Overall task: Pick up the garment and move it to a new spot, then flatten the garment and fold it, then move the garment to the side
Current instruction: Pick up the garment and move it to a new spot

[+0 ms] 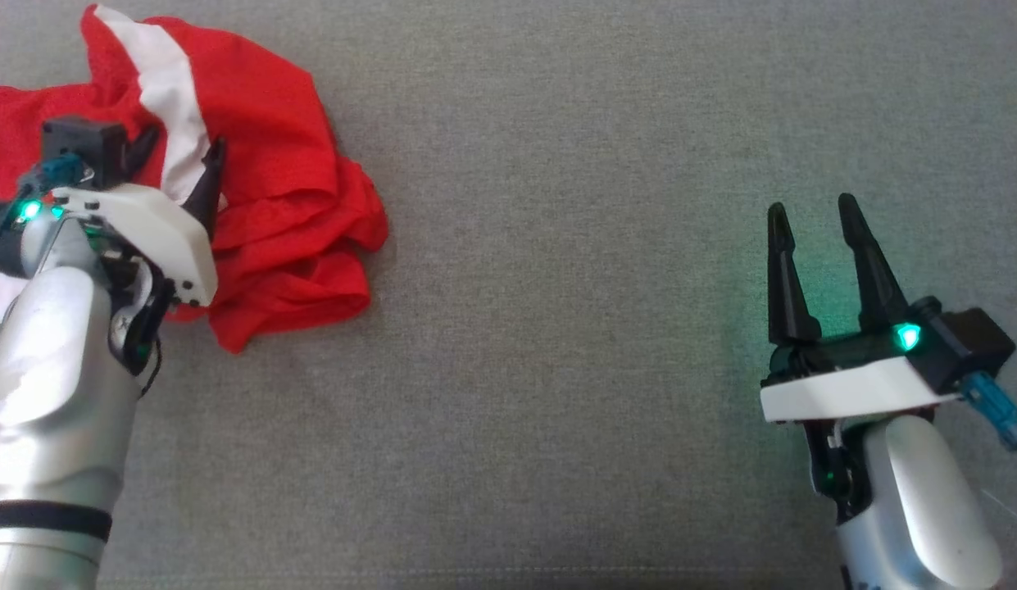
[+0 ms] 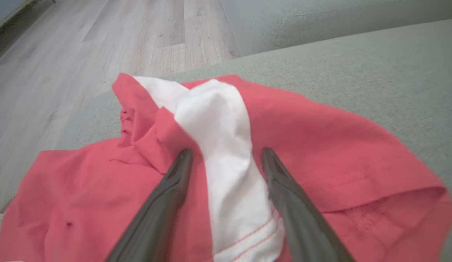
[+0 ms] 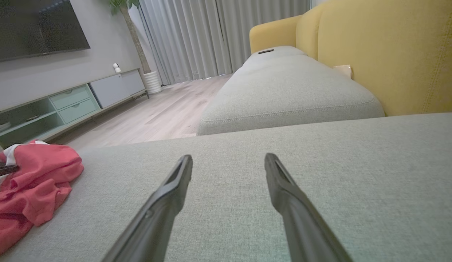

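Hovering my left claw (image 1: 184, 139), spread wide, over the crumpled red-and-white garment (image 1: 287, 180) near the edge of the grey couch (image 1: 557, 369); right claw (image 1: 811, 205) sits open, well apart. My worry: pinching just one thin layer, so it slips or drags floorward.

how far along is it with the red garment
Done: nothing; the garment lies crumpled on the cushion. In hand: left end effector open astride its white stripe, not closed; right end effector open, idle. Left: pick up, move, flatten, fold, set aside.
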Tool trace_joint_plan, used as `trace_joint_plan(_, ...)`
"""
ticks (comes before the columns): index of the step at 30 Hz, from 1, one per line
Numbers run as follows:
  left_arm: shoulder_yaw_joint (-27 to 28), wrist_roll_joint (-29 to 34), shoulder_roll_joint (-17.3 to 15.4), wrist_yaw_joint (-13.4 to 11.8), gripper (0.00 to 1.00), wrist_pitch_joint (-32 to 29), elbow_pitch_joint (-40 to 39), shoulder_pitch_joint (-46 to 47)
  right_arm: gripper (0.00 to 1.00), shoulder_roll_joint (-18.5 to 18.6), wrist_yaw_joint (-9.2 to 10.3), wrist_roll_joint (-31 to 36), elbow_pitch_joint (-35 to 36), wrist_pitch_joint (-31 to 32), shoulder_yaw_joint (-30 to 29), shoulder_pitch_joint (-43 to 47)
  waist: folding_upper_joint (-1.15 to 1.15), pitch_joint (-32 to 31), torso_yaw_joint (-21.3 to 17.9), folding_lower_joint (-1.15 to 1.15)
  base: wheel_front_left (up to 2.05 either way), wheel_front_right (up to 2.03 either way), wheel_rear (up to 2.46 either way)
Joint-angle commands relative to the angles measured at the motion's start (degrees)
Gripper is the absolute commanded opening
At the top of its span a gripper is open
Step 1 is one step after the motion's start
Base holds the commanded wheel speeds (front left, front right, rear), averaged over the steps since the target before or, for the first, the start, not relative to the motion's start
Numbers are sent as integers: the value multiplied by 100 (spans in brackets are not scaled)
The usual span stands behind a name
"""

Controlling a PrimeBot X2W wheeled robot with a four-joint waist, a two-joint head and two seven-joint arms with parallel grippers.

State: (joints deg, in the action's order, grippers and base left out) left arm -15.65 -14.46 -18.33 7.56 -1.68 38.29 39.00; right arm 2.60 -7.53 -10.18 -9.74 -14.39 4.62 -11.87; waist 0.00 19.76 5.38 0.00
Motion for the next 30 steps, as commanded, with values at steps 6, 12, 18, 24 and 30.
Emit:
trace_joint_plan(6,210,-95,-325,-21,0,92,245,419,100,28,4,-20,151,-61,158,-228,0,37,-58,0,0,0,0)
trace_joint_plan(12,254,-243,-231,-19,0,717,219,527,100,28,4,-35,87,-61,149,-177,0,-166,-86,0,0,0,0)
trace_joint_plan(18,171,-455,91,-14,0,1373,-639,486,100,28,4,-83,42,-61,130,-57,0,-489,-69,0,0,0,0)
trace_joint_plan(24,74,-609,475,-119,0,1424,-2011,233,100,28,4,-155,33,-61,189,24,0,-711,-160,0,0,0,0)
trace_joint_plan(30,-128,-698,737,-212,0,1129,-2887,102,100,28,4,-206,45,-61,221,54,0,-790,-318,0,0,0,0)
